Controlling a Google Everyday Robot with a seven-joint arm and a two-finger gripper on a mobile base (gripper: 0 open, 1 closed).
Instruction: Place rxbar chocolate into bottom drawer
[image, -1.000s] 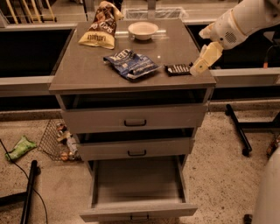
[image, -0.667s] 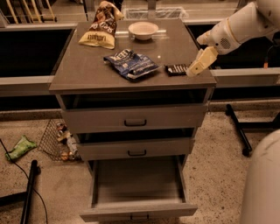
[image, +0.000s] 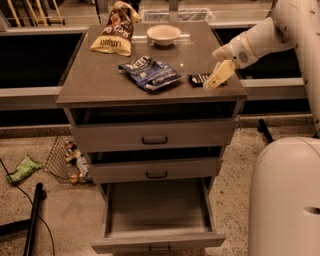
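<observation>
- Leftward and slightly lower than a second ago, the arm (image: 260, 40) has carried the pincer (image: 220, 75) over the right front corner of the surface (image: 100, 82). The pincer is released.
- The bottom drawer (image: 157, 210) stands pulled out, low at the cabinet's front, well below the pincer.
- The rxbar chocolate (image: 197, 78) lies flat on the surface just left of the pincer, touching or nearly so. Its long axis runs left to right, and the grasp looks not yet made.
</observation>
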